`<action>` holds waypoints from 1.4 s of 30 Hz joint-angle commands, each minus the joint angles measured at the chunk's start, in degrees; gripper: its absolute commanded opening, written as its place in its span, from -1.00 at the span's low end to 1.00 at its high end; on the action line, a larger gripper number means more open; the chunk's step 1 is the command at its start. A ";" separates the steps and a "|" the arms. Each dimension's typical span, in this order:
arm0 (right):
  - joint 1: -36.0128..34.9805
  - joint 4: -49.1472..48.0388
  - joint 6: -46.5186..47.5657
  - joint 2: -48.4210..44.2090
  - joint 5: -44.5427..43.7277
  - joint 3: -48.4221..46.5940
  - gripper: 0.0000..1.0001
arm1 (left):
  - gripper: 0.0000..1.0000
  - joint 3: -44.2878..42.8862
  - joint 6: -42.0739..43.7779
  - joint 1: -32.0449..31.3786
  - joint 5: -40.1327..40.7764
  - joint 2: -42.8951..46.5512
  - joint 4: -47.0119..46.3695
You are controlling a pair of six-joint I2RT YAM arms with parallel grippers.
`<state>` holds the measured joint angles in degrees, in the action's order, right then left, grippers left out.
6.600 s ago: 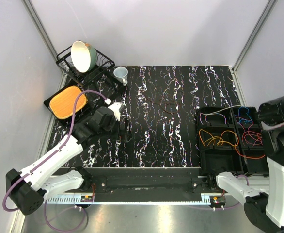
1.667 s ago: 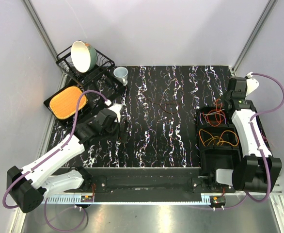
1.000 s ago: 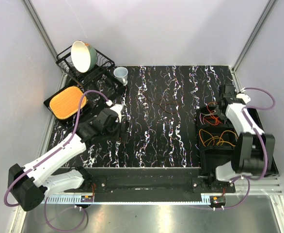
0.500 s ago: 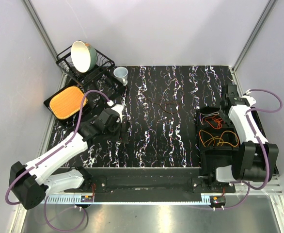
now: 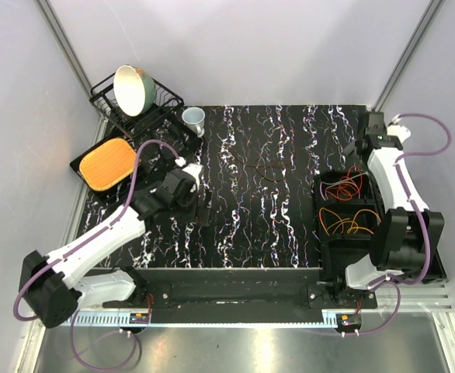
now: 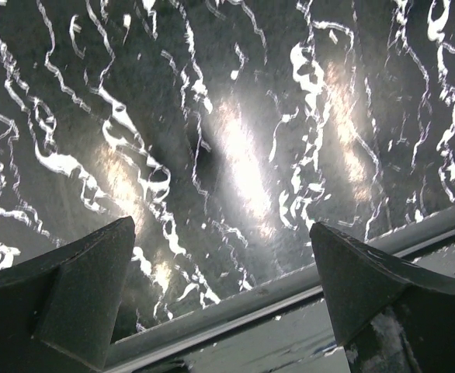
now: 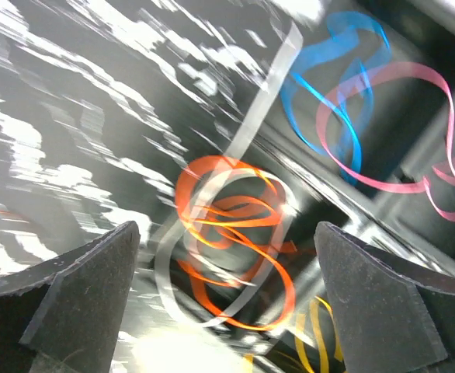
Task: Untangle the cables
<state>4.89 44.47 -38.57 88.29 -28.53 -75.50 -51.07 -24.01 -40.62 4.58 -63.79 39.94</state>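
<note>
The cables lie in a black divided tray (image 5: 318, 203) at the right. Red-orange loops (image 5: 350, 186) fill its far left compartment, with orange and yellow loops (image 5: 347, 221) in the one nearer me. My right gripper (image 5: 357, 158) hangs open above the far compartment. In the right wrist view the gripper (image 7: 226, 227) frames orange cables (image 7: 239, 225) and a pale loop, holding nothing. Blue (image 7: 332, 101) and pink (image 7: 402, 128) cables lie beyond, blurred. A thin dark red cable (image 5: 268, 167) lies alone mid-table. My left gripper (image 5: 204, 200) is open over bare table (image 6: 235, 155).
A wire dish rack with a bowl (image 5: 132, 87) stands at the far left, a pale cup (image 5: 194, 119) beside it. An orange pad (image 5: 109, 163) rests on a dark tray. The table's near edge rail (image 6: 290, 291) shows under the left gripper.
My right gripper has opened and pulled back toward the far side of the tray; the red-orange cable lies in the compartment. The left arm has edged slightly to the right.
</note>
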 commanded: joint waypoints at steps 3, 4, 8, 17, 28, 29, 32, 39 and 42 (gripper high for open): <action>-0.23 -1.75 2.44 -8.65 4.70 -4.31 0.99 | 0.97 -10.18 -2.35 -0.25 -2.11 -11.34 -8.91; -0.23 -1.84 2.79 -9.62 5.76 -2.65 0.99 | 0.97 -11.67 -2.44 -0.34 -2.38 -13.18 -10.22; -0.31 -2.02 2.62 -14.10 12.07 2.02 0.99 | 0.97 -23.60 -2.71 -0.69 -2.47 -24.69 -11.64; -1.54 -3.68 1.56 -21.66 24.57 9.76 0.99 | 0.84 -51.02 -3.85 -1.48 -9.41 -53.09 -12.43; -1.72 -5.27 2.27 -23.43 27.30 13.36 0.99 | 0.78 -68.98 2.48 -4.55 -7.31 -70.32 -12.17; -1.72 -5.44 2.18 -23.43 27.48 13.45 0.99 | 0.75 -70.47 1.69 -4.64 -7.13 -71.03 -12.43; -1.72 -5.71 2.53 -23.43 27.57 13.63 0.99 | 0.70 -71.01 -1.30 -5.87 -5.73 -72.61 -15.41; -1.72 -6.15 3.50 -23.34 28.36 14.51 0.99 | 0.49 -74.70 -6.30 -10.09 6.48 -77.62 -18.32; -1.72 -6.15 4.29 -23.95 29.94 14.68 0.99 | 0.40 -77.07 -7.80 -11.06 11.06 -80.61 -18.15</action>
<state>3.62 40.12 -36.16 65.84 -1.15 -61.04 -123.52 -28.58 -49.93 6.52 -141.25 24.80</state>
